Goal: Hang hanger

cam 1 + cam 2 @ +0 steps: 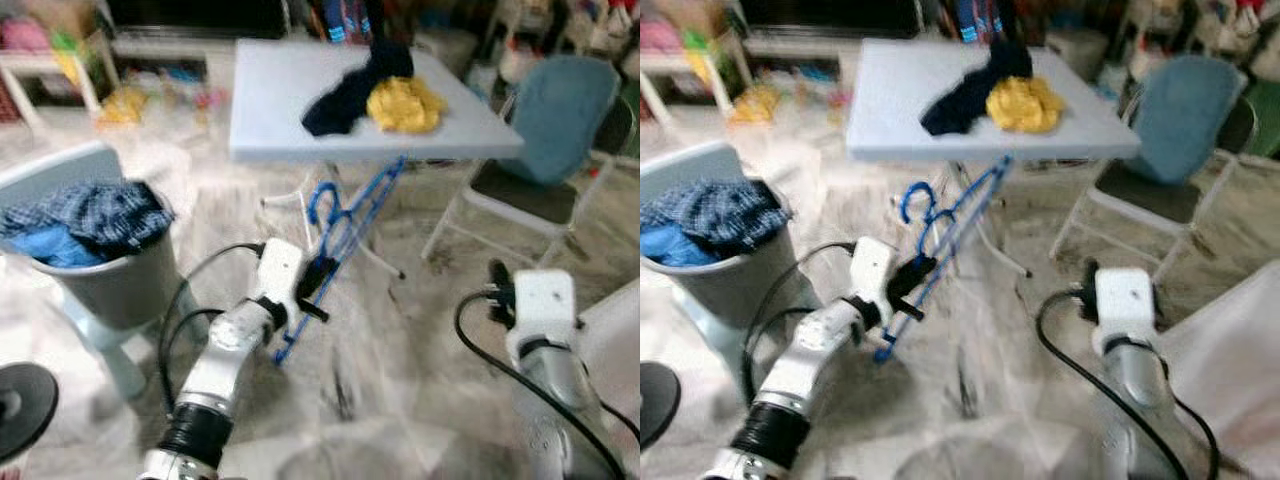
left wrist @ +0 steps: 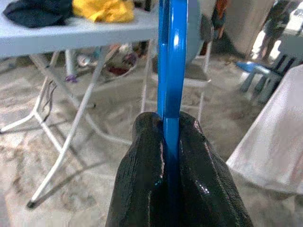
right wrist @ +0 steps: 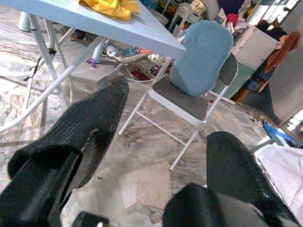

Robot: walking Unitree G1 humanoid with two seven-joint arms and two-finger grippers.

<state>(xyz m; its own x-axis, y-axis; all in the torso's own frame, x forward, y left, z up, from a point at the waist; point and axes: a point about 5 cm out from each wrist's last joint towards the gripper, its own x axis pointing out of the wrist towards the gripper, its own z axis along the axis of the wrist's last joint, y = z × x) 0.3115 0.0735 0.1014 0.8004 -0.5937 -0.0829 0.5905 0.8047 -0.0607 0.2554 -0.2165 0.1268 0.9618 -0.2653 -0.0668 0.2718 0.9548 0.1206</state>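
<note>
A blue plastic hanger [image 1: 345,235] is held in front of me, below the near edge of the folding table [image 1: 290,110]. My left gripper [image 1: 312,280] is shut on its lower bar; in the left wrist view the blue bar [image 2: 170,61] runs up from between the two black fingers [image 2: 142,165]. The hook end [image 1: 322,200] points toward the table. My right gripper [image 3: 163,123] is held low at the right, open, with nothing between its fingers [image 3: 90,123].
A dark garment [image 1: 350,90] and a yellow cloth [image 1: 405,105] lie on the table. A grey bin [image 1: 110,280] with blue clothes [image 1: 85,220] stands at the left. A folding chair with a teal back [image 1: 555,130] stands at the right. Something white [image 1: 1230,350] is at the near right.
</note>
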